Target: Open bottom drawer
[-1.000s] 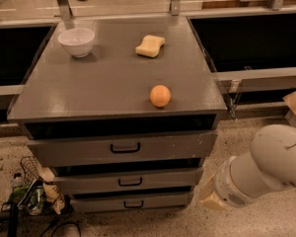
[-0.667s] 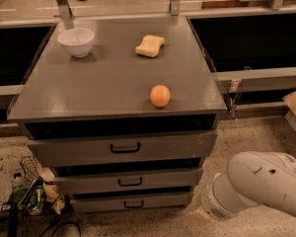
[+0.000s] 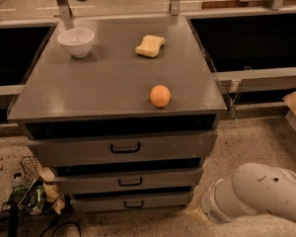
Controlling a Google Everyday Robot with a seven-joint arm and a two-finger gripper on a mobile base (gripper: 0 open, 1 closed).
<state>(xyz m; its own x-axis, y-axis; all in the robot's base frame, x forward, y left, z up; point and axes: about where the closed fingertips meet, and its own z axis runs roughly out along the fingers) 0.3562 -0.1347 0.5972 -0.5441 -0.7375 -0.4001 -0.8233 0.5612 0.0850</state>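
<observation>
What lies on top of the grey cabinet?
A white bowl, a yellow sponge and an orange. Nothing covers them. The end effector shows at lower right, near the bottom drawer.

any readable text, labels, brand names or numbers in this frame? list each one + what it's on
None readable.
The floor clutter left of the drawers may carry print, but it is too blurred to read.
No markings show on the bottom drawer, white bowl, yellow sponge or orange.
The white gripper shows, lower right beside the drawers, and it carries no lettering.
</observation>
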